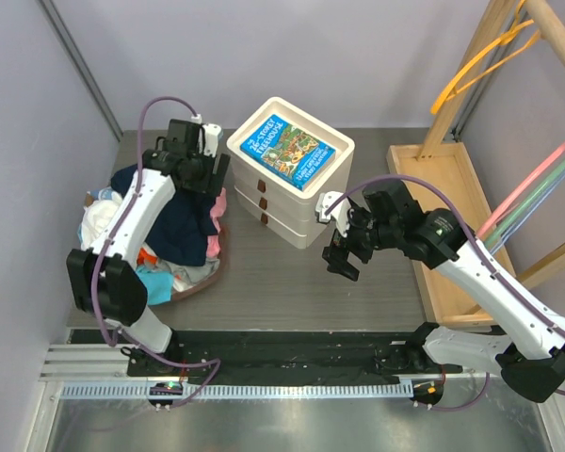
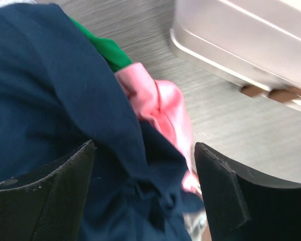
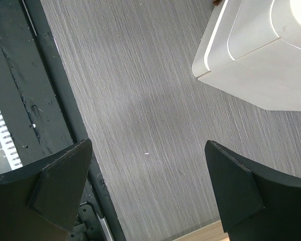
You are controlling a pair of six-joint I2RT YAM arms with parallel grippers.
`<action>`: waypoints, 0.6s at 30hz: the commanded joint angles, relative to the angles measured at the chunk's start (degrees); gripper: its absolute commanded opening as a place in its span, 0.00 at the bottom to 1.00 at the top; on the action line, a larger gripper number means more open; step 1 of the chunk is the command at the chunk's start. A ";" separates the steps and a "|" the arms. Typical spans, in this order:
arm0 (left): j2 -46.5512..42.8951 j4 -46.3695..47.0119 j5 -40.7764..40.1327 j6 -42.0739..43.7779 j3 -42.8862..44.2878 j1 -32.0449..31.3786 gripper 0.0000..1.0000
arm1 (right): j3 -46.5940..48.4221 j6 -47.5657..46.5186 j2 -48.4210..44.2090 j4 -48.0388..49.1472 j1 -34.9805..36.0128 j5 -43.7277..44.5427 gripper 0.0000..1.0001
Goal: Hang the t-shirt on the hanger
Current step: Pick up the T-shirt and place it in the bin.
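The dark navy t-shirt (image 1: pixel 181 224) lies bunched on top of a pile of clothes at the left of the table. My left gripper (image 1: pixel 207 181) is lowered onto the pile's far right side. In the left wrist view its jaws (image 2: pixel 144 148) stand apart, open, with crumpled navy t-shirt (image 2: pixel 50 95) folds between and under them. The orange-yellow hanger (image 1: pixel 478 56) hangs on the wooden rack at the top right. My right gripper (image 1: pixel 343 256) hovers open over the bare table in the middle, and nothing is between its fingers (image 3: pixel 148 146).
The pile sits in a round basket (image 1: pixel 205 279) with pink (image 2: pixel 165 103), green (image 2: pixel 109 51), white and turquoise garments. Stacked white boxes (image 1: pixel 287 193) with a book (image 1: pixel 290 149) on top stand at the centre back. A wooden tray (image 1: pixel 452 221) and coloured rods (image 1: pixel 537 188) are at the right.
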 commanded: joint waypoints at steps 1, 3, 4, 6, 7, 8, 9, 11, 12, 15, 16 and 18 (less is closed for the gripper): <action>1.61 4.79 -4.38 -2.72 0.53 0.07 0.73 | 0.11 0.69 -0.23 1.52 -0.52 -0.94 1.00; 1.88 4.80 -5.08 -2.98 0.09 0.16 0.62 | 0.20 0.86 -0.31 1.61 -0.52 -1.12 1.00; 1.79 4.53 -5.52 -3.07 0.35 0.07 0.45 | 0.29 0.95 -0.31 1.70 -0.61 -1.20 1.00; 0.83 3.31 -5.79 -3.07 1.66 0.33 0.24 | 0.55 1.56 -0.40 1.96 -0.69 -1.29 1.00; -0.74 2.87 -5.44 -2.98 2.19 0.42 0.11 | 0.73 1.65 -0.40 2.05 -0.70 -1.38 1.00; -2.06 2.43 -5.00 -3.07 2.63 0.42 0.05 | 1.08 1.92 -0.49 2.22 -0.70 -1.38 1.00; -3.30 1.29 -4.39 -3.07 3.94 0.42 0.01 | 1.43 2.35 -0.40 2.40 -0.70 -1.38 1.00; -6.97 -0.47 -2.28 -2.98 5.79 0.42 0.00 | 2.57 2.88 0.04 2.75 -0.70 -1.29 1.00; -8.04 -2.39 -1.84 -3.07 7.97 0.33 0.00 | 3.01 3.15 0.30 2.84 -0.70 -1.38 1.00; -11.82 -5.56 1.05 -3.07 12.20 0.42 0.00 | 5.38 4.38 1.35 3.80 -0.70 -1.64 1.00; -12.44 -8.19 4.81 -2.81 15.78 0.33 0.00 | 6.00 4.90 1.53 4.85 -0.78 -1.82 1.00; -13.76 -11.45 9.13 -1.05 19.75 0.33 0.00 | 6.44 5.69 0.92 7.22 -0.70 -1.82 1.00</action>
